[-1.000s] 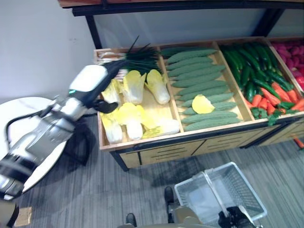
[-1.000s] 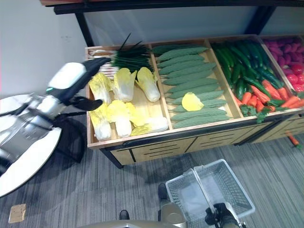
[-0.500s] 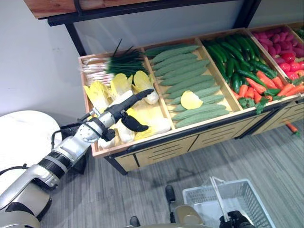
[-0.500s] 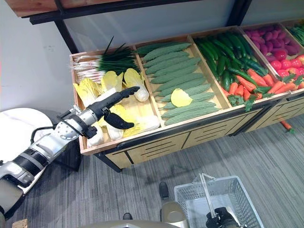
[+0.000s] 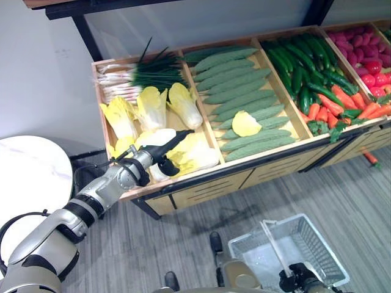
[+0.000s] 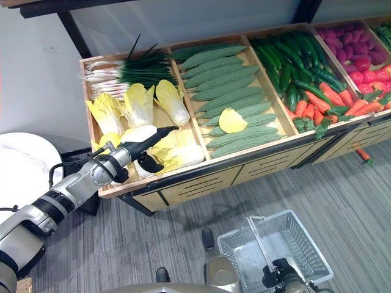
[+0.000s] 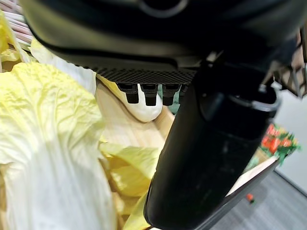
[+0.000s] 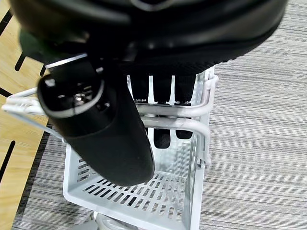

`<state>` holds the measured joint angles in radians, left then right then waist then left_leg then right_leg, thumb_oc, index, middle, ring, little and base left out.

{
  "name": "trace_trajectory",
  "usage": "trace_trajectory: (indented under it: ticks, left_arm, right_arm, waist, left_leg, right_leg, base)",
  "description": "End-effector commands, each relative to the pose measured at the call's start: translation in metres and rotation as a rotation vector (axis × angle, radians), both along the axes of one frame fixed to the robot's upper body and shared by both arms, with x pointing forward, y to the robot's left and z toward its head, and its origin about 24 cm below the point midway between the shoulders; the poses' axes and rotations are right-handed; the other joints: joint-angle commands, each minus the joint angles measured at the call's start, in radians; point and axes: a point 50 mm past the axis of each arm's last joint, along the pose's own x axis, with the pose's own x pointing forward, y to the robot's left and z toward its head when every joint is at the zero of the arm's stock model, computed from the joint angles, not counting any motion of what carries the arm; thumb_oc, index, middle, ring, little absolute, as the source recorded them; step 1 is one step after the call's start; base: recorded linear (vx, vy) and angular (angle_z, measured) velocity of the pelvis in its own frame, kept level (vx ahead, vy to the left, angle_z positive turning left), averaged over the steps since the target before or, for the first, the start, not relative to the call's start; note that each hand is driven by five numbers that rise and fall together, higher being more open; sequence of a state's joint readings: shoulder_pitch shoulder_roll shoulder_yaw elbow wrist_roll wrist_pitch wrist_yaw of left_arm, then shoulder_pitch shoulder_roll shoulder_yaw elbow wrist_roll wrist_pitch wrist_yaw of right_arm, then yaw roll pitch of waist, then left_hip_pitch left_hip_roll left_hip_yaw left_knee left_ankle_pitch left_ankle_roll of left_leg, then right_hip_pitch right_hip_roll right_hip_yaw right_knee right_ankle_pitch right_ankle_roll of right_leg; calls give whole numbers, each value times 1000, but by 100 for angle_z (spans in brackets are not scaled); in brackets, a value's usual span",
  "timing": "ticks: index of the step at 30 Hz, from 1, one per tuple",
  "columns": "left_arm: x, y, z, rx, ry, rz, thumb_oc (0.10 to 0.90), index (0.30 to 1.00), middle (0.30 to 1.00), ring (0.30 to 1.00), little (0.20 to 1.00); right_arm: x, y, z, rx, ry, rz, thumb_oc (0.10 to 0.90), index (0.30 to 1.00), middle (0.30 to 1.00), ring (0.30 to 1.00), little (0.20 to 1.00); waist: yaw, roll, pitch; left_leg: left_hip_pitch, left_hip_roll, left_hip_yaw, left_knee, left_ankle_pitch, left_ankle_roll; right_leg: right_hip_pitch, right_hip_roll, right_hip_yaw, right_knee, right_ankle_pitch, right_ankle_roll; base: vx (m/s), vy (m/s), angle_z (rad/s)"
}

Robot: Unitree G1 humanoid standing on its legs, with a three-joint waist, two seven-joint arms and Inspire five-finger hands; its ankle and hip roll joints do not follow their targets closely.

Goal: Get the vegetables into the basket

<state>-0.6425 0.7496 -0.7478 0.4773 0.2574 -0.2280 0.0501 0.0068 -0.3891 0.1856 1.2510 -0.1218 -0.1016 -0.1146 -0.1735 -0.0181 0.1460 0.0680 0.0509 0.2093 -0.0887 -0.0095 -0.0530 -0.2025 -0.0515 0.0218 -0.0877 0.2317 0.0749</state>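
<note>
Cabbage lies right under the left robot hand, fingers straight and spread for a grab; right robot hand is clamped on the basket handle, keeping it ready below.

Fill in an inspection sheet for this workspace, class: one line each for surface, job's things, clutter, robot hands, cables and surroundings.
Surface: wooden stand with compartments.
Job's things: napa cabbages in the leftmost compartment; white basket, nothing in it.
Clutter: one yellow leaf lying on the bitter gourds.
Robot hands: left robot hand open, fingers straight over the cabbages; right robot hand curled round the basket handle.
Cables: black cable looping along the left robot arm.
Surroundings: white round table, grey striped floor.
</note>
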Motion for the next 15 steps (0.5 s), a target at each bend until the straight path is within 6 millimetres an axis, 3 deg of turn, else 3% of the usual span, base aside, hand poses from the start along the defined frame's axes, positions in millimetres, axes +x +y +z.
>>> trace_trajectory:
  ticks: [1,15]
  left_arm:
    - [27,-11,86,-65,-335,-38,900,1000,1000,1000,1000]
    - [37,-25,65,-116,-391,62,900,1000,1000,1000,1000]
  right_arm:
    - [15,-9,8,-50,-57,51,400,300,300,300,300]
    - [27,-1,9,-53,-97,63,400,300,300,300,300]
  waist:
    - [-4,-18,4]
    - [-17,-22,27]
  left_leg:
    - [-17,48,-52,1,15,-31]
    - [-41,60,-30,1,22,-36]
  right_leg:
    - [41,-99,31,19,-34,110]
    - [2,-84,55,19,-28,106]
  base:
    - [-14,-4,-3]
    - [-4,-17,-6]
